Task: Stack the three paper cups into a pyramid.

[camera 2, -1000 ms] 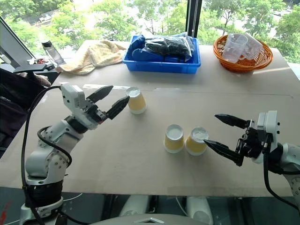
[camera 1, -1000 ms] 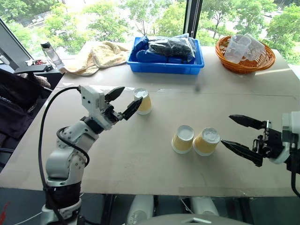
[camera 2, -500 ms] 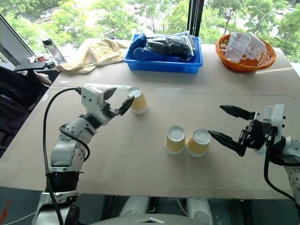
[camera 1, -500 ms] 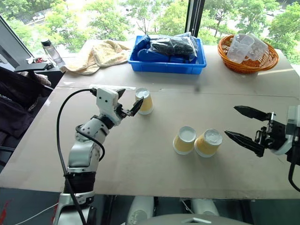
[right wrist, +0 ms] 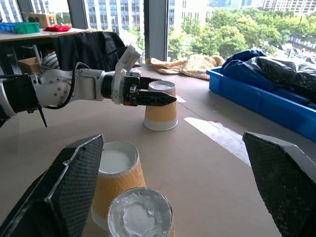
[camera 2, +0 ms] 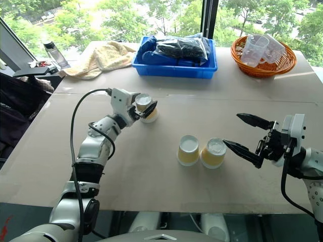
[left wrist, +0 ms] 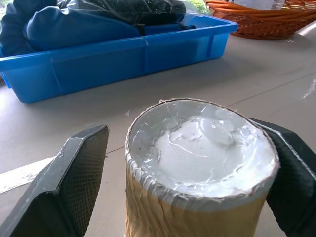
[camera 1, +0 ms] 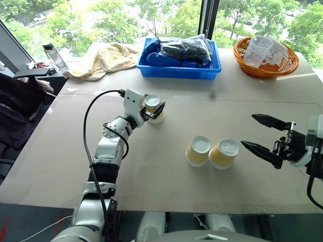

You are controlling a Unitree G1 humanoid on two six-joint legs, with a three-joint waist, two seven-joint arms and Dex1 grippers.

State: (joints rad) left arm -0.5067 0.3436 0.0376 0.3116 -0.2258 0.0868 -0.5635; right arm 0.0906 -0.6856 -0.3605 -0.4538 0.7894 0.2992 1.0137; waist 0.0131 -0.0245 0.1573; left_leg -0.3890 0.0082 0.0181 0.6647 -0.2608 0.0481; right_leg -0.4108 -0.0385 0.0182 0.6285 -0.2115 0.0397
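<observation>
The left gripper point(camera 1: 153, 109) straddles the far yellow-tan tapered paper cup point(camera 2: 146, 107), which stands upside down, white bottom up, on the tan table point(camera 1: 151, 171) just in front of the blue plastic tray point(camera 1: 179, 66). In the left wrist view one black finger point(left wrist: 291, 182) lies against the cup wall while the other finger point(left wrist: 84, 168) stands slightly apart, so the jaws are narrowed around the cup but a firm hold cannot be confirmed. The two other yellow-tan paper cups point(camera 1: 211, 150) stand inverted side by side, touching or nearly so, near the table's front centre. The right gripper point(camera 1: 258, 135) hangs just beside that pair, jaws spread wide, holding nothing. Step in hand: acquiring the third cup. The next move likely calls for completing the closure, lifting the cup clear, carrying it over the pair and seating it centred across both bottoms without nudging either.
</observation>
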